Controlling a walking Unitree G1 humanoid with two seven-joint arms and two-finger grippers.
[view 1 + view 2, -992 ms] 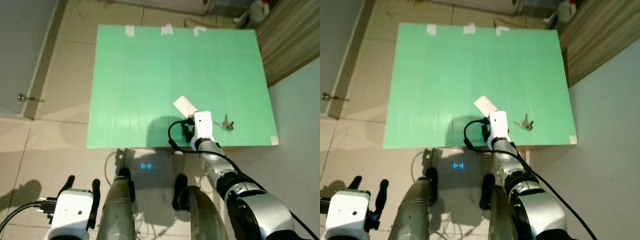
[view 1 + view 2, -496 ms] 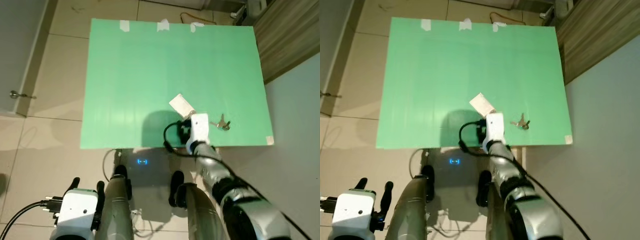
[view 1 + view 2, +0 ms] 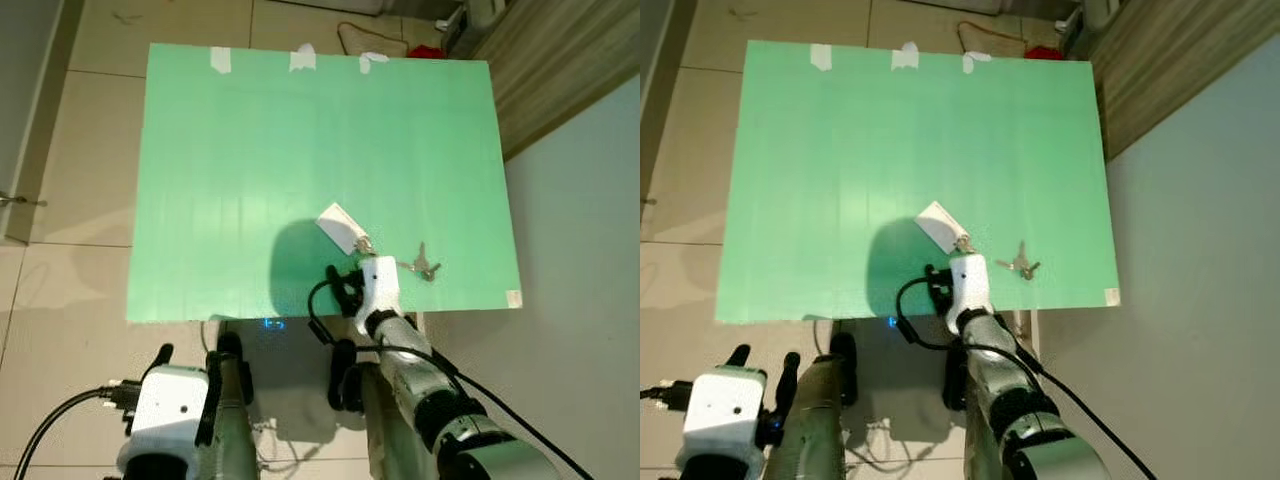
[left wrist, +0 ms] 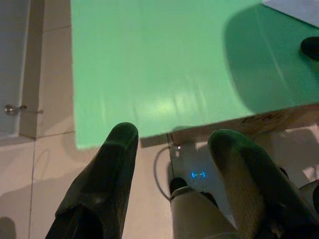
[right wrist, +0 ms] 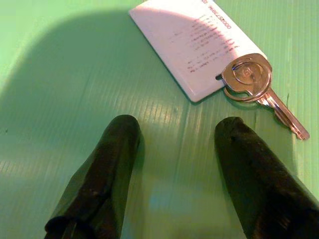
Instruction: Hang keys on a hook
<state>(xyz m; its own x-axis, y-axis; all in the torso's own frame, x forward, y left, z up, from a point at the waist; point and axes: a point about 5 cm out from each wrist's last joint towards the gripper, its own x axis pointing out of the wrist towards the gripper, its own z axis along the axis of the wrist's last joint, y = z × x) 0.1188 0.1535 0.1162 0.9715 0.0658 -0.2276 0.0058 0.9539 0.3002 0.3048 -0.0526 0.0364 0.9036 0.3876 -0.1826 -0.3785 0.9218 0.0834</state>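
Right wrist view showed the right gripper point(image 5: 177, 134) with its two black fingers spread wide and holding nothing, hovering low over the green table top point(image 5: 75, 59). Just beyond the fingertips, toward 12 o'clock, lay a white tag point(image 5: 197, 45) printed with small text, and a silver key point(image 5: 256, 84) was attached at the tag's corner, its blade running out toward 4 o'clock. Both lay flat on the green surface, apart from the fingers.

From the head camera, the right arm reached over the near edge of the table, and the tag point(image 3: 340, 226) sat at about 11 o'clock from the gripper. A second small bunch of keys point(image 3: 424, 265) lay at 3 o'clock from the gripper, near the table's right edge. Three strips of white tape point(image 3: 301, 60) marked the far edge.

The left gripper point(image 4: 172, 137) hung low beside the table's near edge over the tiled floor point(image 4: 55, 164), its fingers parted and empty.
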